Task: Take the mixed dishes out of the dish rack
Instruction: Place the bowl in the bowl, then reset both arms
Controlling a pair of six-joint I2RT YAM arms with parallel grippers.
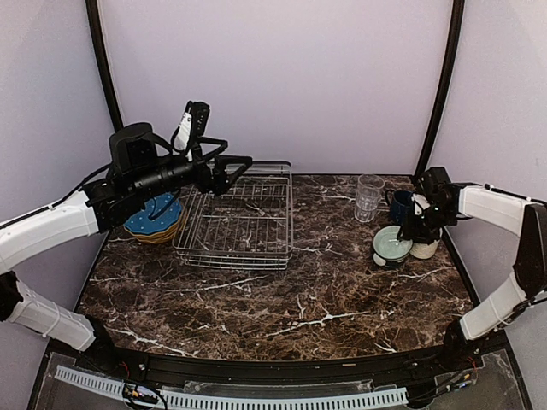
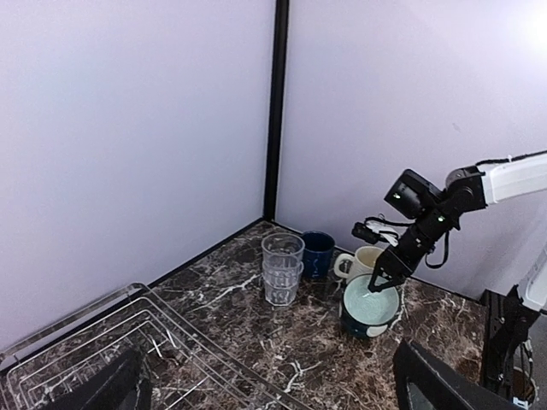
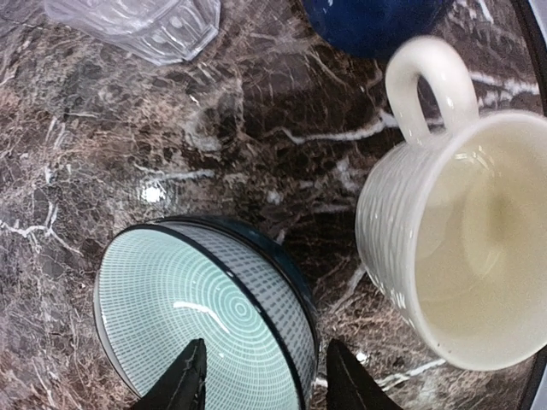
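Note:
The dish rack (image 1: pixel 239 224) (image 2: pixel 102 342) is a silver wire basket with nothing showing in it. On the marble at the right stand stacked clear glasses (image 1: pixel 368 196) (image 2: pixel 282 266) (image 3: pixel 137 21), a dark blue mug (image 1: pixel 400 205) (image 2: pixel 318 253) (image 3: pixel 376 21), a cream mug (image 1: pixel 425 248) (image 2: pixel 366 261) (image 3: pixel 479 256) and a pale green bowl with a dark outside (image 1: pixel 391 245) (image 2: pixel 371 303) (image 3: pixel 205 316). My right gripper (image 1: pixel 407 232) (image 2: pixel 385 286) (image 3: pixel 265 380) is open astride the bowl's rim, one finger inside, one outside, both clear of it. My left gripper (image 1: pixel 232 175) (image 2: pixel 273 393) hangs open high above the rack, holding nothing.
A stack of plates with a blue dotted one on top (image 1: pixel 155 218) sits left of the rack, partly under the left arm. Walls close in at the back and both sides. A black corner post (image 2: pixel 275 111) rises behind the glasses.

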